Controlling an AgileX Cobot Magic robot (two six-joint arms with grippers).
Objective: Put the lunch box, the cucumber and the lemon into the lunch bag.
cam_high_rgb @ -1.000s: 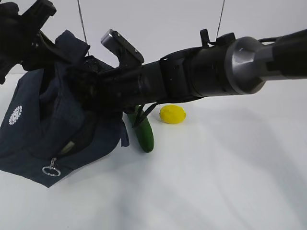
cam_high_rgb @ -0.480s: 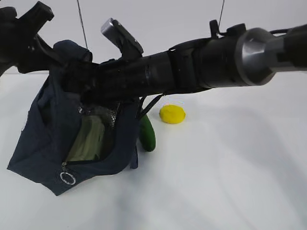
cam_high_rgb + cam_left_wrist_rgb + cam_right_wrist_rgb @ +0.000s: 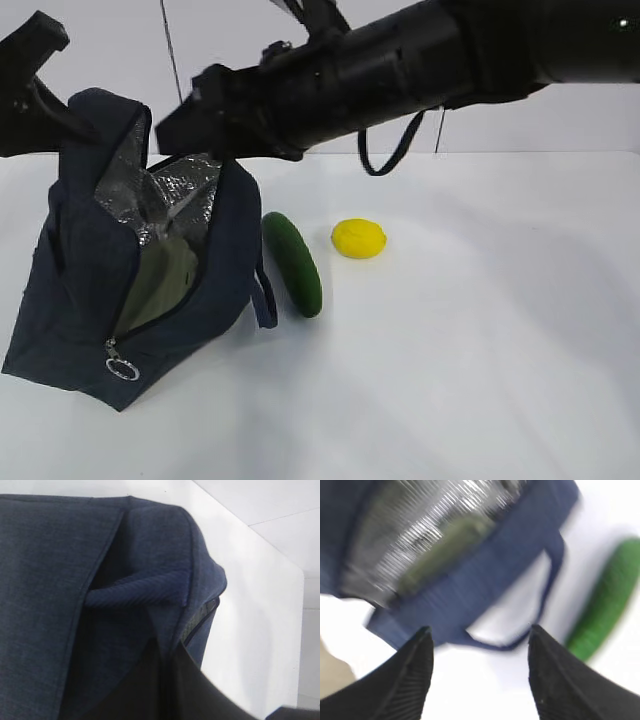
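The navy lunch bag point(image 3: 70, 290) stands at the left with its mouth open and its foil lining point(image 3: 160, 195) showing. Inside it lies the sage-lidded lunch box point(image 3: 165, 282), seen blurred in the right wrist view as the lunch box point(image 3: 442, 547). My left gripper point(image 3: 170, 680) is shut on the bag's top fabric and holds it up. My right gripper point(image 3: 479, 632) hangs open and empty above the bag's loop handle point(image 3: 540, 610). The cucumber point(image 3: 293, 263) and the lemon point(image 3: 359, 238) lie on the table right of the bag.
The right arm point(image 3: 400, 65) crosses the top of the exterior view from the right. The white table point(image 3: 480, 350) stretches to the right and front. A metal ring pull point(image 3: 122, 369) hangs at the bag's lower front.
My right arm has lifted up and out of the bag's mouth with its gripper empty. The bag now stands more upright and open, with the lunch box inside.
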